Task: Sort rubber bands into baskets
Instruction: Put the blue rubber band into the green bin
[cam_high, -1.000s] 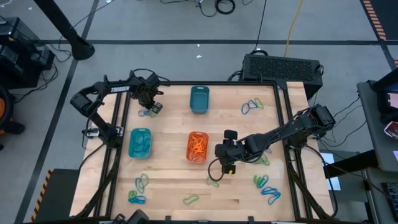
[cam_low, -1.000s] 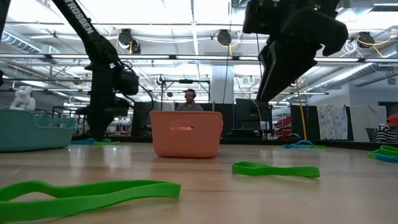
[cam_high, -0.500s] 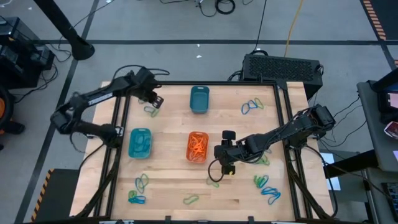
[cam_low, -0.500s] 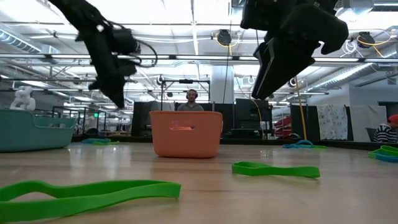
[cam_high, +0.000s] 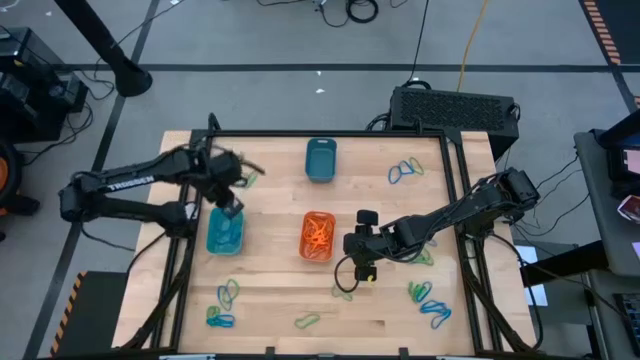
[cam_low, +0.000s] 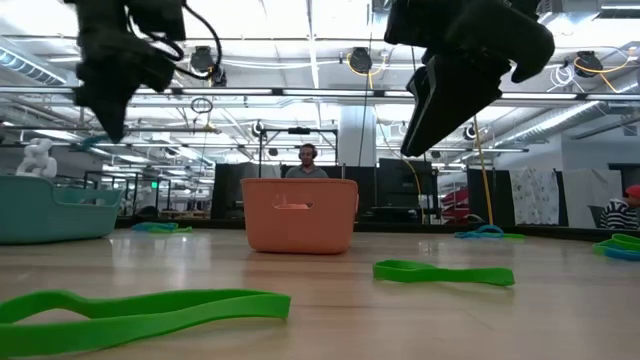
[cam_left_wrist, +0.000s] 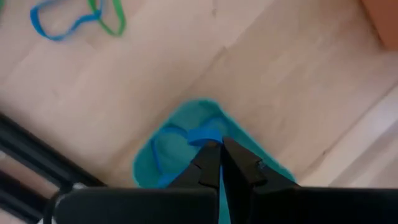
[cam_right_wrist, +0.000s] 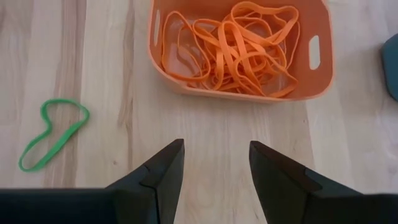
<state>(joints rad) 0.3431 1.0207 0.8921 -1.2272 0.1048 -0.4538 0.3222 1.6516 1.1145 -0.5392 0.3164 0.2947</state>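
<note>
My left gripper (cam_high: 230, 207) hovers over the turquoise-blue basket (cam_high: 225, 233), fingers shut, with a blue rubber band (cam_left_wrist: 198, 134) at their tips. My right gripper (cam_high: 362, 270) is open and empty above the bare table, just on the near-right side of the orange basket (cam_high: 317, 236), which holds many orange bands (cam_right_wrist: 239, 43). A green band (cam_right_wrist: 53, 134) lies flat on the table near the right gripper. The dark teal basket (cam_high: 320, 160) stands at the far middle. A blue and a green band (cam_left_wrist: 74, 18) lie on the table beyond the turquoise-blue basket. My left gripper pinches the blue rubber band (cam_left_wrist: 202, 138) between its two shut fingers, at their free ends, coming from above and pointing down. The band is clear of the table, over the turquoise-blue basket's inside (cam_left_wrist: 168, 149). Which part of the loop it has does not show.
Loose bands lie in groups at the far right (cam_high: 405, 170), the right (cam_high: 425, 258), the near right (cam_high: 430, 302), the near left (cam_high: 222, 305) and the near middle (cam_high: 307, 321). A person (cam_low: 305, 160) sits in the room beyond the table.
My left gripper has risen from the band pile at the far left and gone toward the table's near edge, and is now above the turquoise-blue basket, its fingers shut. My right gripper has kept still.
</note>
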